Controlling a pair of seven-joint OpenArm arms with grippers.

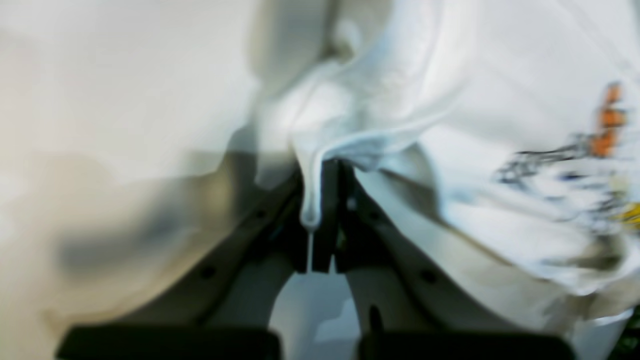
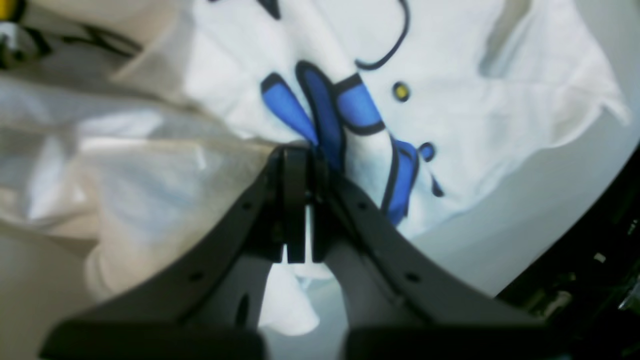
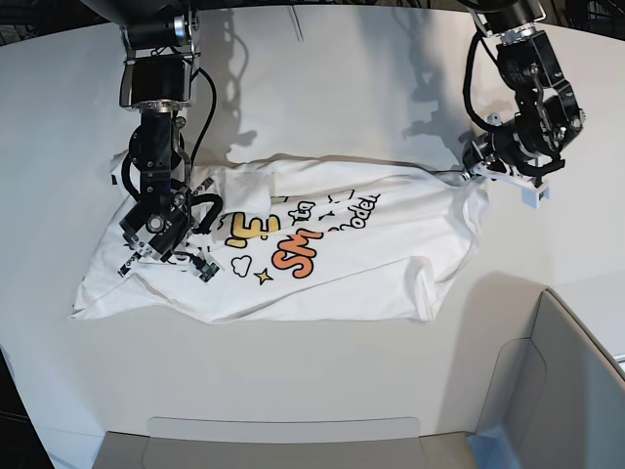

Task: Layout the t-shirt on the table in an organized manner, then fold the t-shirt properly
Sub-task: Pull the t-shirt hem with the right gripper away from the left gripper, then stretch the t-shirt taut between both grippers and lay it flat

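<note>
My left gripper (image 1: 320,210) pinches a fold of the t-shirt (image 3: 332,264) at its edge while my right gripper (image 2: 300,200) clamps cloth by the blue print, the shirt lying print-up and rumpled across the table (image 3: 391,78).

Showing two black arms (image 3: 154,117) with looping black cables. Wearing dark, wedge-shaped fingers (image 2: 235,225) dotted with small round screw holes. Carrying a small white block (image 3: 535,193) on one wrist.
</note>
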